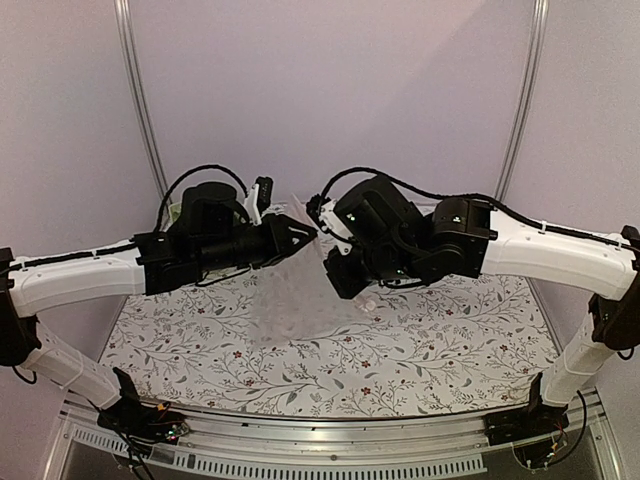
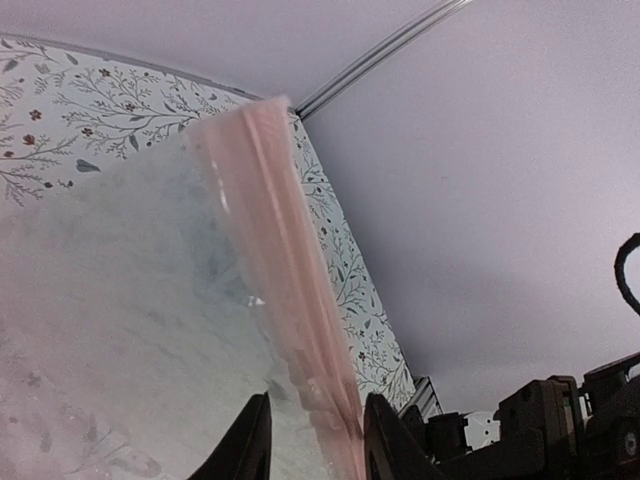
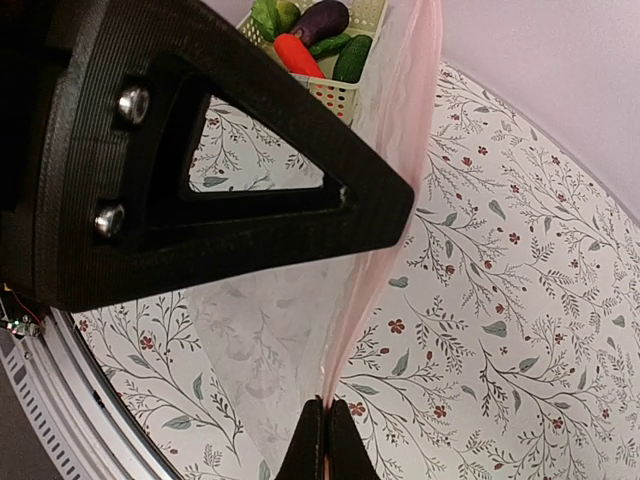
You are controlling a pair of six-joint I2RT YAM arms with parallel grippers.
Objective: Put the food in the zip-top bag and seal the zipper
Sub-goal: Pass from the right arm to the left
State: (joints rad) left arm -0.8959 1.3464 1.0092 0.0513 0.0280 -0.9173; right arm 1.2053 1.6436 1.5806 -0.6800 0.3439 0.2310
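Note:
The clear zip-top bag [image 1: 290, 295] hangs above the table between my two grippers. Its pink zipper [image 2: 280, 250] runs between the fingers of my left gripper [image 2: 318, 400]. Those jaws stand apart, with the strip lying against the right finger. My right gripper [image 3: 328, 402] is shut on the zipper [image 3: 405, 130] at the strip's near end. The bag [image 3: 260, 330] hangs to the left of it. A black finger [image 3: 200, 260] of the left gripper fills the upper left of the right wrist view. The food [image 3: 318, 35], a purple eggplant, a red-orange piece and green pieces, lies in a pale yellow basket [image 3: 330, 90].
A floral cloth [image 1: 400, 350] covers the table. A lilac backdrop with two metal posts [image 1: 140, 100] stands behind it. An aluminium rail [image 1: 330, 445] runs along the near edge between the arm bases. The basket stands at the far left, behind the left arm.

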